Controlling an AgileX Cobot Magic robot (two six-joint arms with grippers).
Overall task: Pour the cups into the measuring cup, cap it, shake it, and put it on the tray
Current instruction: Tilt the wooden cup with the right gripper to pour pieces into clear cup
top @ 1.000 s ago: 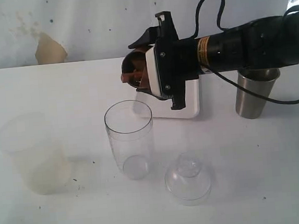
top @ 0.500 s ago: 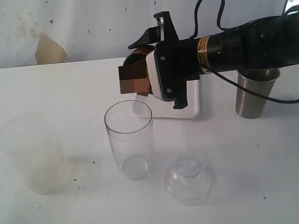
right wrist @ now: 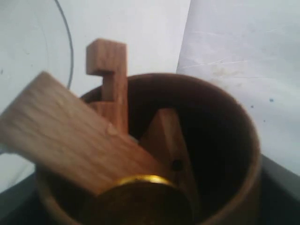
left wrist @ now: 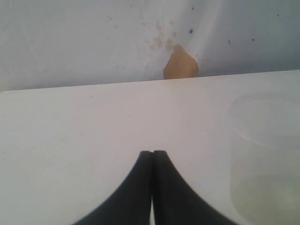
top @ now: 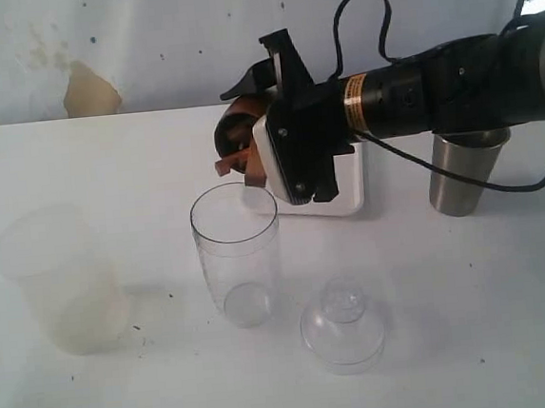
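White table (top: pixel 475 339), stained wall behind. Right gripper (top: pixel 248 141) clamps wide around the brown wooden cup (top: pixel 235 129), tipped above the clear measuring cup (top: pixel 238 255) (wooden blocks (top: pixel 228 163) poke past its rim). Left gripper (left wrist: pixel 152 161) pinched together, empty.

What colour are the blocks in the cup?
Light brown wood, paler than the dark wooden cup; the blocks show best in the right wrist view.

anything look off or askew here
The wooden cup in the right gripper is tipped sideways toward the measuring cup, with wooden blocks jutting past its rim, seemingly loose and close to sliding out.
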